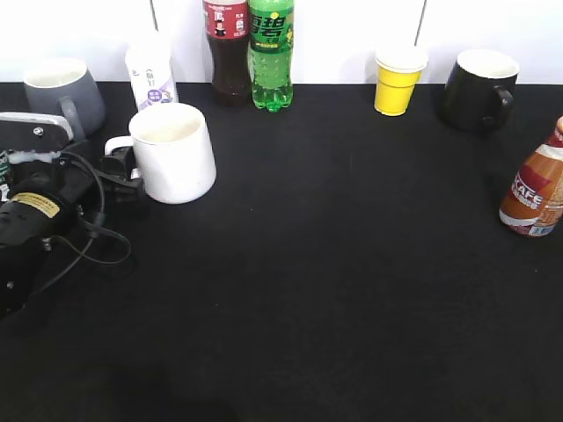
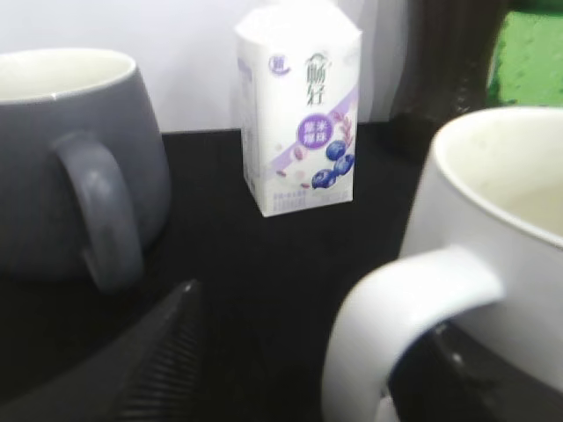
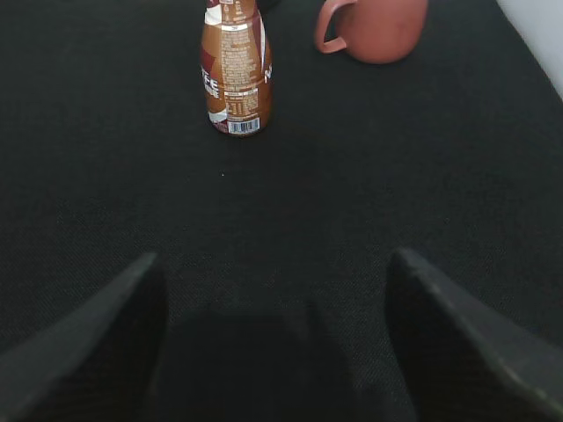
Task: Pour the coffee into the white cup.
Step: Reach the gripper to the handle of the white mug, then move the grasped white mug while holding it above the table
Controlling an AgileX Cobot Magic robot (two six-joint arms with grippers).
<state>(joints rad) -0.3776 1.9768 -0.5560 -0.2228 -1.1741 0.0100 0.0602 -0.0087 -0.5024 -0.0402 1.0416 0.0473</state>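
The small brown coffee bottle with the red-orange and white label [image 1: 534, 193] stands upright at the far right edge of the black worktop [image 1: 334, 290] in the exterior view, half cut by the picture border. The right wrist view shows all but its top from behind [image 3: 235, 75], with a reddish-brown mug [image 3: 376, 28] near it that the exterior view does not show. The right pincer [image 3: 274, 343] is spread wide, its two dark fingers [image 3: 92, 343] raised over the worktop and well apart from the bottle; the exterior view does not show this arm.

The large white ceramic mug with a loop handle [image 1: 174, 151] stands on the left part of the worktop. The left pincer [image 1: 123, 176] lies low beside it, at the handle side. In the left wrist view the white handle [image 2: 396, 325] is between the two dark fingers [image 2: 163, 360], which stand apart and do not press on it as far as I can see.

The same view shows a grey mug [image 2: 75, 193] and a small white carton with blueberries printed on it [image 2: 299, 105] behind.

At the back edge stand a dark cola bottle [image 1: 227, 53], a green bottle [image 1: 270, 54], a yellow cup [image 1: 398, 81] and a black mug [image 1: 479, 88].
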